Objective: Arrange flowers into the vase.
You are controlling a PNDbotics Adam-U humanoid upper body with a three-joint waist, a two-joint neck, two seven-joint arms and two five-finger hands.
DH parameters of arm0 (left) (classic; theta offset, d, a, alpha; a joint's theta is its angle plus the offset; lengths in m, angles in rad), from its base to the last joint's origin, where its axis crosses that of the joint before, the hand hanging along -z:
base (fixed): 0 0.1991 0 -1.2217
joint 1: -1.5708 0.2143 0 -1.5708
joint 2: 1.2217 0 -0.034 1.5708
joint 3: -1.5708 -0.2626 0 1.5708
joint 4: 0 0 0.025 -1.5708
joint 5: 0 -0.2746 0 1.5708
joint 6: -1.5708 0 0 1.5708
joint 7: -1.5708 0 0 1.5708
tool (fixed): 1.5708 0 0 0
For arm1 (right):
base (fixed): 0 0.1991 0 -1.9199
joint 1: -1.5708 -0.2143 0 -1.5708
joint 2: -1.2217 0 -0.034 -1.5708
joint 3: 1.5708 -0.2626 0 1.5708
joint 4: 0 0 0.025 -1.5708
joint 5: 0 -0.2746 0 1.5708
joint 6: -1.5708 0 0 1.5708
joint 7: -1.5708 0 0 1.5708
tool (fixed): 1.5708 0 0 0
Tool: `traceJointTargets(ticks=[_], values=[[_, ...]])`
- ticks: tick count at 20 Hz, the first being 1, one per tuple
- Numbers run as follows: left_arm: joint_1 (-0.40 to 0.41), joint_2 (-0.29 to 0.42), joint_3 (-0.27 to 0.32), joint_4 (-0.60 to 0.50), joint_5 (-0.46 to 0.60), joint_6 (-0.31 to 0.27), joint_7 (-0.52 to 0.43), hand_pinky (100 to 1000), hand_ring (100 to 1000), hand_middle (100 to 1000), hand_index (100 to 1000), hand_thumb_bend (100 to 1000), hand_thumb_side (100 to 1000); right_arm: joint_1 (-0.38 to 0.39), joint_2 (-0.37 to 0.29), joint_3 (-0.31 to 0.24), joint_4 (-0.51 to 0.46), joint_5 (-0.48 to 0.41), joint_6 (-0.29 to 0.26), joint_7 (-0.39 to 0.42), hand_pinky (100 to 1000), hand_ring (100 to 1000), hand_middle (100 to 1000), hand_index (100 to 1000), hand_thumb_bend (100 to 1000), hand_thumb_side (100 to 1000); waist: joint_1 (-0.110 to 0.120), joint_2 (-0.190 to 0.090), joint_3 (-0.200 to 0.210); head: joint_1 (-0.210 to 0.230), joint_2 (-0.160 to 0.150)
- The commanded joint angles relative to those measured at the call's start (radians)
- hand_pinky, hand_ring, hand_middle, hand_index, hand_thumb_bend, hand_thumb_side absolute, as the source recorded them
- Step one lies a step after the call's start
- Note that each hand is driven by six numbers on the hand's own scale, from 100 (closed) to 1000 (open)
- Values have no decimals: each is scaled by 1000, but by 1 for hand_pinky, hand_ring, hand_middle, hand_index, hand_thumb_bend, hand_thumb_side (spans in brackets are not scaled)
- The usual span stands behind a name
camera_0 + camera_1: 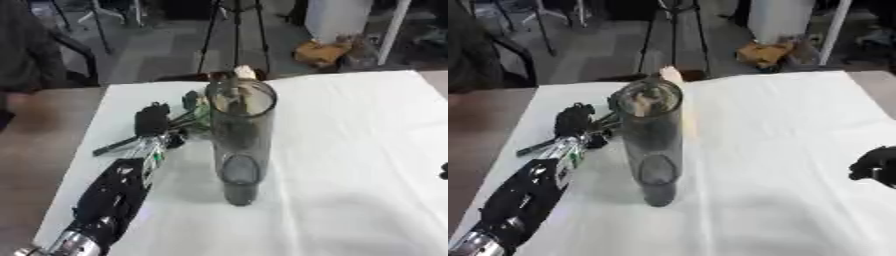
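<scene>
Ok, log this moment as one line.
left robot hand: shut on flower stems beside vase | right robot hand: idle, table's right edge | flowers: not yet in vase

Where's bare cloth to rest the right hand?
Bare white cloth spans from the vase to the right hand at the table's right edge. Left of the vase is crowded: the left hand and flower stems.

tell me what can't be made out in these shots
- Flower: both views, partly hidden behind the vase; the stems blur through the glass.
- Left robot hand: both views, blurred; its hold on the stems is unclear.
- Right robot hand: cut off by the right edge in both views.
</scene>
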State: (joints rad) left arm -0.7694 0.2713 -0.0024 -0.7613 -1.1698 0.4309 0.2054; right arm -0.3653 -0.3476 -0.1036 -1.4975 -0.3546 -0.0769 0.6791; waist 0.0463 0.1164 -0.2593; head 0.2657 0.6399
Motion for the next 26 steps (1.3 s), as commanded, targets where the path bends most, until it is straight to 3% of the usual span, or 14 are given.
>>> traceJointTargets(ticks=[1,9,13,19,20,25,26], values=[[-23,19,14,4,14,10,20,557,553,465,709,372,314,-21,-13,2,-9,3,-2,7,677,680,608,662,745,726,-2,11,-12,7,-22],[-24,16,14,53,95,9,101,496,437,394,630,264,293,-25,-13,4,-8,6,-1,14,677,679,608,662,744,726,5,16,-22,11,-30],[-23,14,11,61,114,4,109,419,369,308,529,208,277,-25,-13,4,-8,6,1,14,676,679,608,662,744,726,6,14,-25,11,-32],[-23,13,8,65,123,0,119,419,369,308,529,208,277,-25,-12,3,-8,5,1,14,676,679,608,662,744,726,6,14,-25,12,-32],[-23,13,8,65,124,0,120,242,106,100,292,100,199,-25,-12,3,-8,5,1,14,676,679,607,662,744,726,6,14,-25,12,-32],[-20,7,7,63,147,-19,148,242,106,100,292,100,199,-26,-11,3,-8,4,1,15,676,679,607,662,744,726,4,13,-26,12,-33],[-20,5,6,62,152,-22,150,124,100,100,171,100,100,-26,-11,3,-8,4,1,15,676,678,605,662,745,725,3,12,-26,12,-32]])
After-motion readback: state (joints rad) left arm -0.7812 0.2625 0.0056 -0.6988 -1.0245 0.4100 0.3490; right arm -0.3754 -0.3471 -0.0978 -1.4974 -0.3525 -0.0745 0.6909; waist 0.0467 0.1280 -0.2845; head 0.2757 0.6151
